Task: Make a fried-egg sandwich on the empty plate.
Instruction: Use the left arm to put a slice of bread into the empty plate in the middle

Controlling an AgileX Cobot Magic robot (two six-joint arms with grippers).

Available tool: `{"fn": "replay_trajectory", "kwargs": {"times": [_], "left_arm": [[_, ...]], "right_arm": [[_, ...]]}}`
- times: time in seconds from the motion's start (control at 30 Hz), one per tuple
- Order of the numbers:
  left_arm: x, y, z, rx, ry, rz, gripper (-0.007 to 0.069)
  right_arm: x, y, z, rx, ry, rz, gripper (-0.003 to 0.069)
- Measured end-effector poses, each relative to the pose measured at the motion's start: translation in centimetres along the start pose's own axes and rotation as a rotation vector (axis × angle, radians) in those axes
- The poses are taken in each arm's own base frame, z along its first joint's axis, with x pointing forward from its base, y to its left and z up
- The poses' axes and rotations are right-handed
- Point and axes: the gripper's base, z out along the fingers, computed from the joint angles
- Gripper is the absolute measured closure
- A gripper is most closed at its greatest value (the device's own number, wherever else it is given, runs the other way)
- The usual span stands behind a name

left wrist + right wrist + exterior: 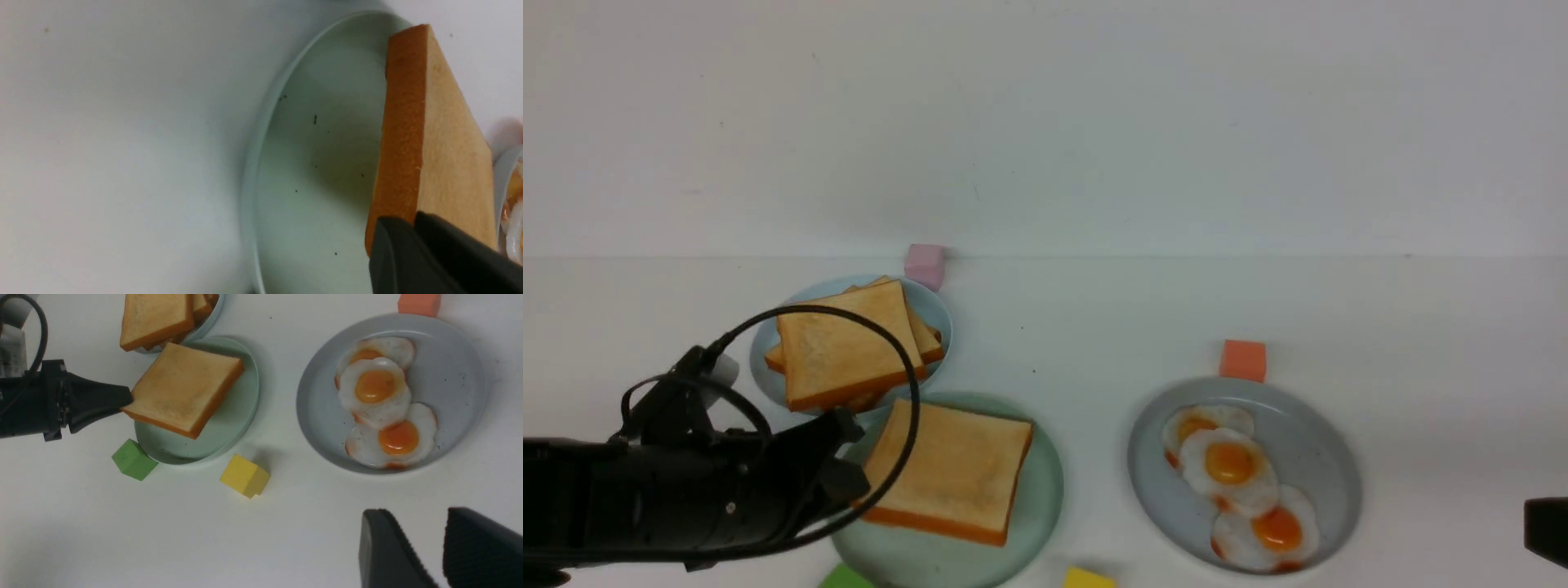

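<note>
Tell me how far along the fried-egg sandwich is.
Nothing finished yet. In hand: the left gripper grips the first toast slice by a corner, over the mint-green plate. Left: release it, add one of three fried eggs from the grey-blue plate, then a second slice from the toast stack. The right gripper is open.

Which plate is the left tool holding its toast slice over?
The mint-green plate, front centre-left; the light-blue plate carries stacked toast, the grey-blue plate three eggs.
</note>
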Motion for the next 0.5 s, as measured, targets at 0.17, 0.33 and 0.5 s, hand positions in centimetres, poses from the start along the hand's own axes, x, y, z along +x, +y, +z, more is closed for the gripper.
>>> {"fn": "replay_trajectory", "kwargs": {"times": [0.17,0.33,0.5], "left_arm": [[0.0,0.0,0.0,0.004,0.003,-0.001,0.0375],[-0.1,-0.9,-1.3,0.049,-0.022,0.052,0.0158],[-0.8,-3.2,-3.7,0.148,-0.058,0.264,0.0066]], "right_arm": [[-0.5,-0.2,0.8,0.006,0.033,0.019,0.0335],[-2.5,-0.9,3.1,0.020,0.122,0.067,0.0204],[-4.8,-2.4,7.1,0.039,0.241,0.108,0.0144]]}}
